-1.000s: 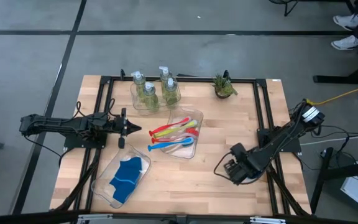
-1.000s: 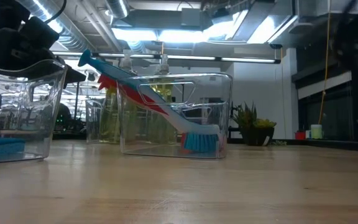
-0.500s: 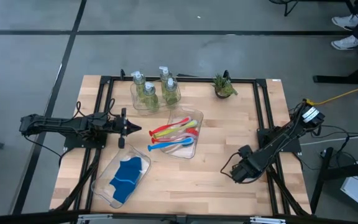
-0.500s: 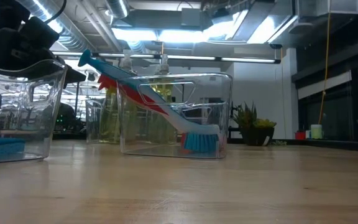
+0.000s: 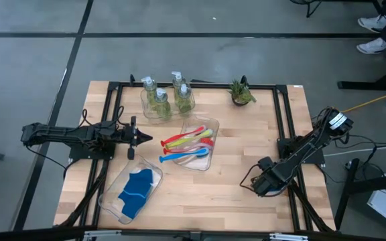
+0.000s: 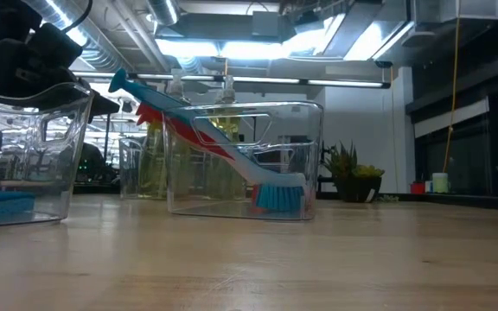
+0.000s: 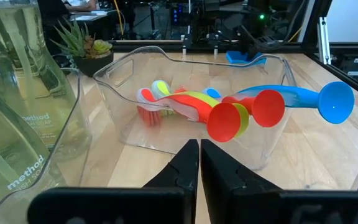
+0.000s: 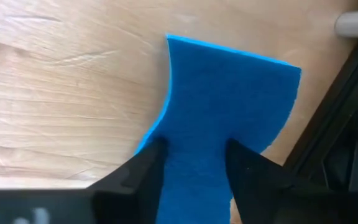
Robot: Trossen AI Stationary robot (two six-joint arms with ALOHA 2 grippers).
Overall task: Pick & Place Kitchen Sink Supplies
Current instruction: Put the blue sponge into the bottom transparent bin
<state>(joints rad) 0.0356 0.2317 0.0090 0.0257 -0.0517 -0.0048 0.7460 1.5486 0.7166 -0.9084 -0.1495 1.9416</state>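
Observation:
A clear tray [image 5: 210,127] holds red, blue and yellow-green brushes [image 5: 186,144], whose handles lean on its rim [image 7: 278,106]. Pump bottles [image 5: 161,97] stand in a tray at the far side. Blue sponge pieces [image 5: 136,189] lie in a near-left tray. My left gripper [image 5: 148,139], shut, hovers left of the brush tray. My right gripper [image 5: 263,186] points down near the table's right edge, closing on a blue sponge piece [image 8: 229,93], which the gripper hides in the high view. My right gripper has the blue sponge piece by its narrow waist [image 8: 194,155], not yet pinched, between the two fingers, which come from above and point down. The wider end [image 8: 235,68] spreads out below the fingers over the wood beside the dark frame rail; I cannot tell whether it touches the table.
A small potted plant [image 5: 242,92] stands at the far right. Black frame rails [image 5: 283,140] run along the table's edges, one right beside my right gripper [image 8: 328,143]. Bare wood lies between the brush tray and my right gripper. A person's shoes [image 5: 374,33] show beyond the table.
My right gripper has moved a little toward the table's right edge, staying low and pointing down. The left arm and the trays have kept still.

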